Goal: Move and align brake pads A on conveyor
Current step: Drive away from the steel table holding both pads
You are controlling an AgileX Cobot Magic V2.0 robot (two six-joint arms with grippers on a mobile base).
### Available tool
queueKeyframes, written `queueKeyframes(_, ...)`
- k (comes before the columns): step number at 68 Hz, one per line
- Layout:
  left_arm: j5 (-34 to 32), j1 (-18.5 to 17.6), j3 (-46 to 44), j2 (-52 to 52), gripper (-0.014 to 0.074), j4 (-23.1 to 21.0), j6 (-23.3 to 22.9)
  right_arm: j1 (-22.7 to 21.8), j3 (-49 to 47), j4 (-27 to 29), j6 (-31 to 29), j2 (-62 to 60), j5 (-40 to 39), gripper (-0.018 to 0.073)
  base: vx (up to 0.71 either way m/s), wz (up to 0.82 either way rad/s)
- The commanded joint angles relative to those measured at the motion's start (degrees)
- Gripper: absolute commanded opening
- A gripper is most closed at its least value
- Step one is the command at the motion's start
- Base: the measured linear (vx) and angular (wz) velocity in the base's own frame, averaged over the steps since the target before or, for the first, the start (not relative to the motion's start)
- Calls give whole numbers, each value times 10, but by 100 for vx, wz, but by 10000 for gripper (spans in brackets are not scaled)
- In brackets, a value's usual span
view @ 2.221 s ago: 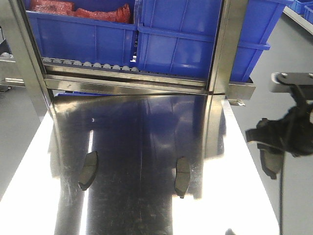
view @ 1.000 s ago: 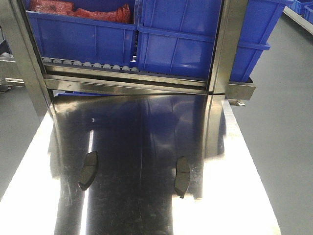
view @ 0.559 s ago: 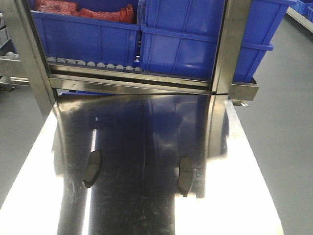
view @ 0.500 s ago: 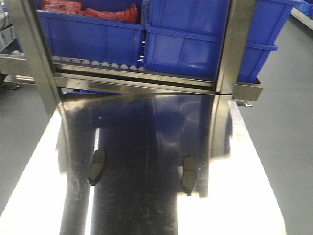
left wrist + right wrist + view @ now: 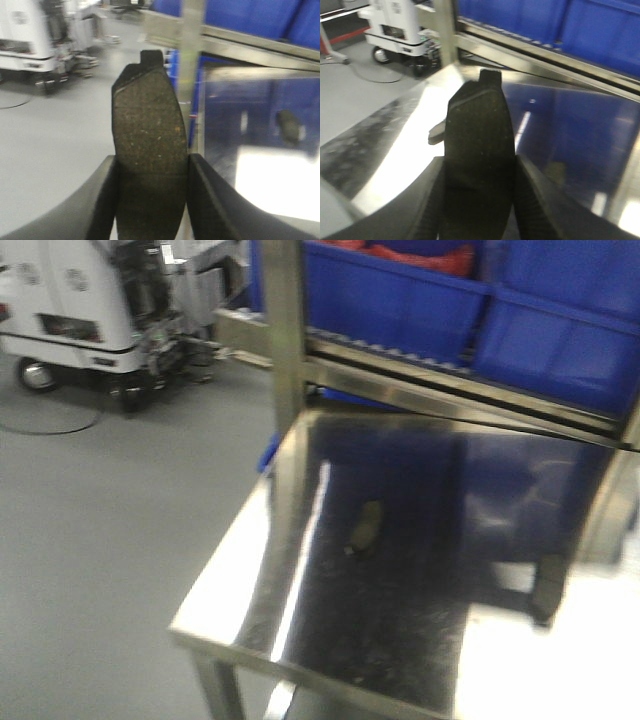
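In the left wrist view my left gripper (image 5: 152,159) is shut on a brake pad A (image 5: 147,125), held upright with its end tab pointing up. My right gripper (image 5: 480,161) is shut on another dark brake pad A (image 5: 480,130), also tab up, above the shiny steel tabletop (image 5: 395,130). One more pad (image 5: 365,527) lies flat on that tabletop, and it shows blurred in the left wrist view as well (image 5: 290,125). A dark oblong shape (image 5: 545,590) further right may be another pad. Neither gripper shows in the front view. The conveyor is out of view.
The steel table (image 5: 250,570) ends at a near-left corner, with grey floor (image 5: 110,520) beyond. A roller rack with blue bins (image 5: 400,300) stands behind it on steel posts (image 5: 283,330). A white wheeled machine (image 5: 80,310) and a floor cable (image 5: 50,425) are at the far left.
The front view has swung left: the table and its pads slid right in the frame, and the floor and white machine came into view. The right arm left that view over a second ago.
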Motion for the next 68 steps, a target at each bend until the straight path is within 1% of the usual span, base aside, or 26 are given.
queueKeyframes(1, -57, -2, -15, 6, -6, -3, -1, -2, -17, 1, 0, 4, -56, -7, -19, 73)
queueKeyframes(29, -57, -2, -15, 6, -6, -3, -1, -2, -17, 2, 0, 4, -56, -7, -19, 79)
queueKeyframes(68, -57, -1, -15, 6, -6, -3, -1, -2, -17, 1, 0, 4, -56, -7, -16, 95)
